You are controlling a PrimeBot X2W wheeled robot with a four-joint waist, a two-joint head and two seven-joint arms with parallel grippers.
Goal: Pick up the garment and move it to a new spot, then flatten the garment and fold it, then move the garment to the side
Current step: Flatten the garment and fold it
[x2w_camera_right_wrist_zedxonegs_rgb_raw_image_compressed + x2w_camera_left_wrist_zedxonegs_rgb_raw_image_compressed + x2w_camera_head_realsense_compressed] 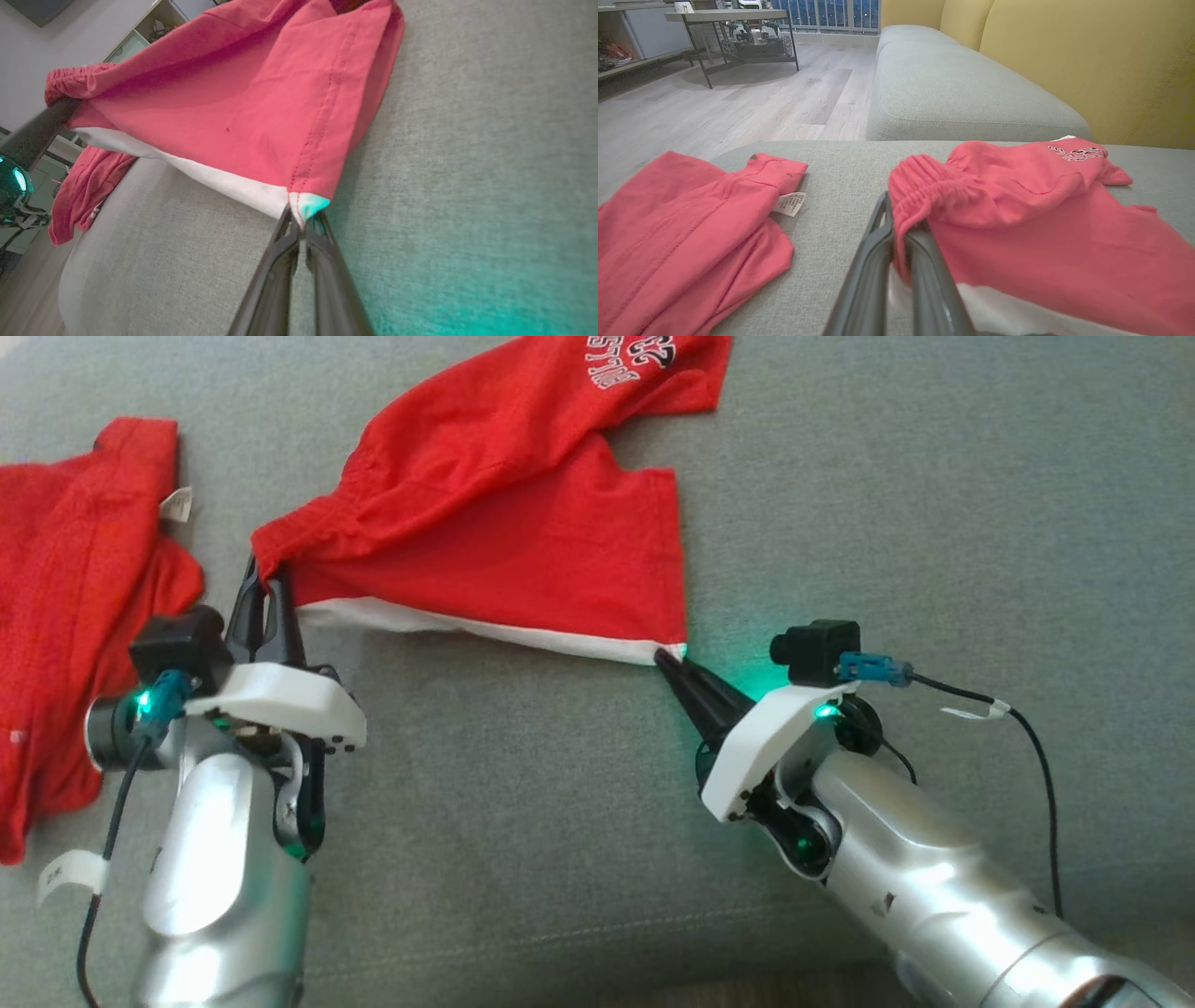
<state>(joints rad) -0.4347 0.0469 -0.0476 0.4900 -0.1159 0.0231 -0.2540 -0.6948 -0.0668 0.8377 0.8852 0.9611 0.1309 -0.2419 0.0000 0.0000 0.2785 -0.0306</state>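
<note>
The garment [523, 523] is a pair of red shorts with a white side stripe and white lettering, spread on the grey sofa seat [934, 523]. My left gripper [266, 583] is shut on its gathered waistband corner [920, 186], which bunches over the fingers [924, 261]. My right gripper [670, 658] is shut on the white-tipped hem corner [306, 205] of the near leg. The white stripe edge runs taut between the two grippers and is lifted slightly off the cushion.
A second red garment [65, 616] with a white tag lies crumpled at the left of the cushion. A yellow backrest [1087, 60] rises behind the seat. Wooden floor and a metal-legged table [733, 28] lie beyond the sofa's edge.
</note>
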